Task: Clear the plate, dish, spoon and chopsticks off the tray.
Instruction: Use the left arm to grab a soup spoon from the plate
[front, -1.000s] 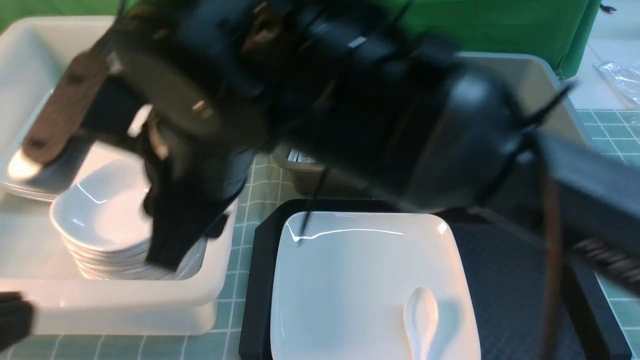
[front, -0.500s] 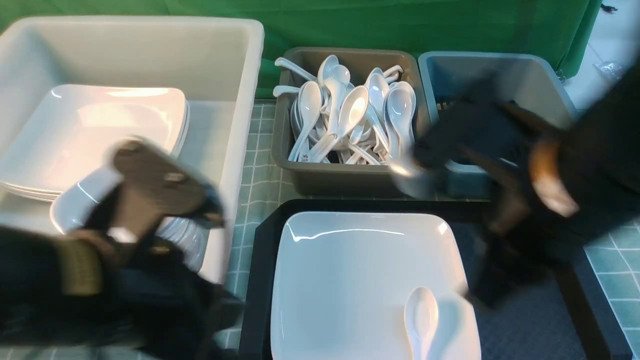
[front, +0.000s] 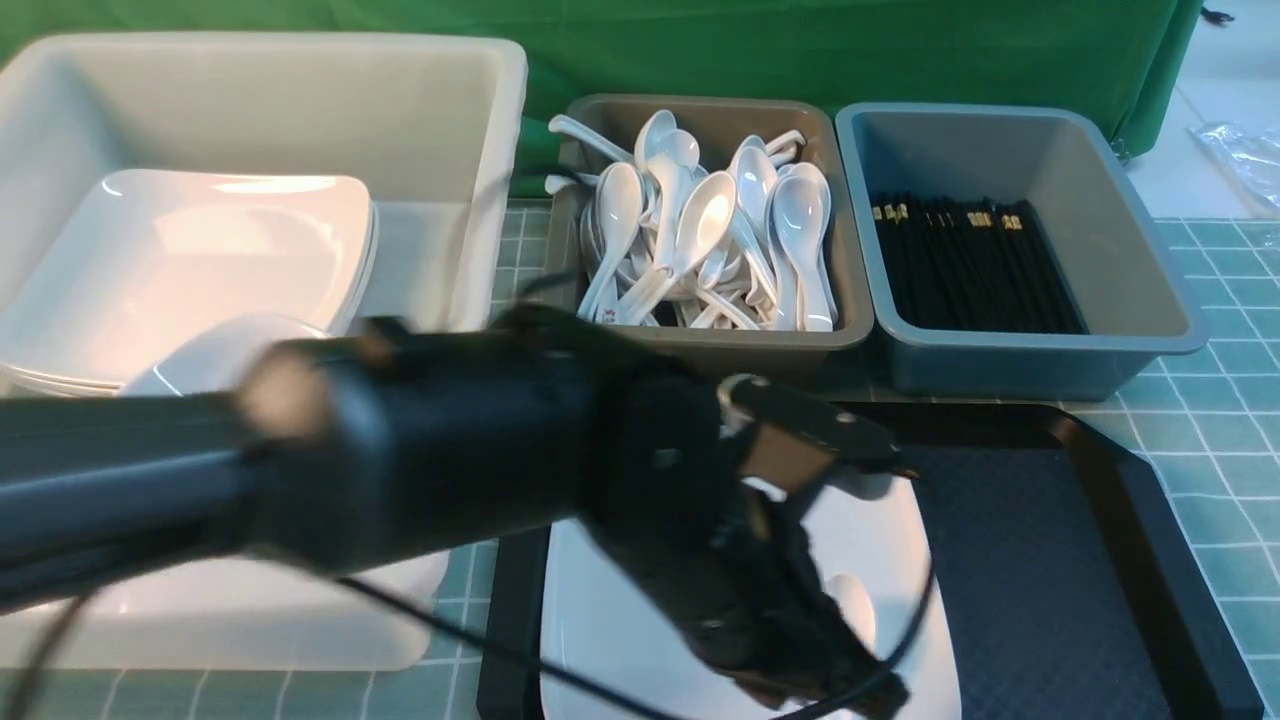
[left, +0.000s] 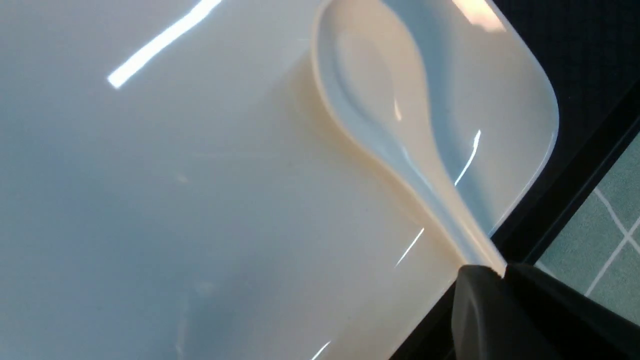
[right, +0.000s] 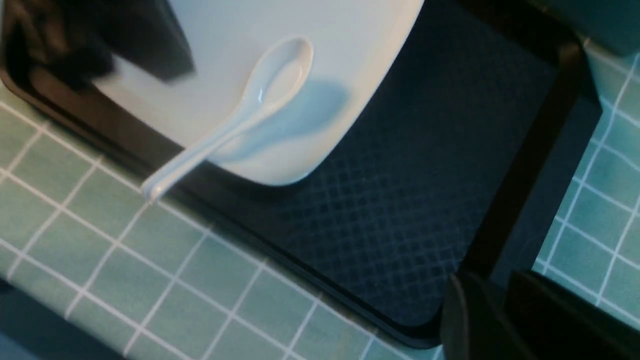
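Observation:
The white plate (front: 610, 630) lies on the left half of the black tray (front: 1030, 560). The spoon (front: 852, 600) rests on the plate's near right corner. My left arm reaches across from the left, and its gripper (front: 840, 685) hangs over that corner. In the left wrist view the gripper (left: 502, 272) is shut, and its tips line up with the end of the spoon (left: 380, 100) handle. In the right wrist view that handle (right: 165, 180) juts free over the tray rim. My right gripper (right: 492, 282) hovers narrowly open by the tray's corner, holding nothing. Chopsticks (front: 970, 265) lie in the grey bin. A small dish (front: 200, 355) shows in the tub.
The white tub (front: 480, 120) at the left holds a stack of large plates (front: 200, 250). A brown bin (front: 700, 350) behind the tray is full of white spoons. The blue-grey bin (front: 1130, 250) stands beside it. The tray's right half (right: 400, 200) is bare.
My left arm has swung from the tub across to the plate's near right corner. The right arm has drawn back from the bins and left the front view.

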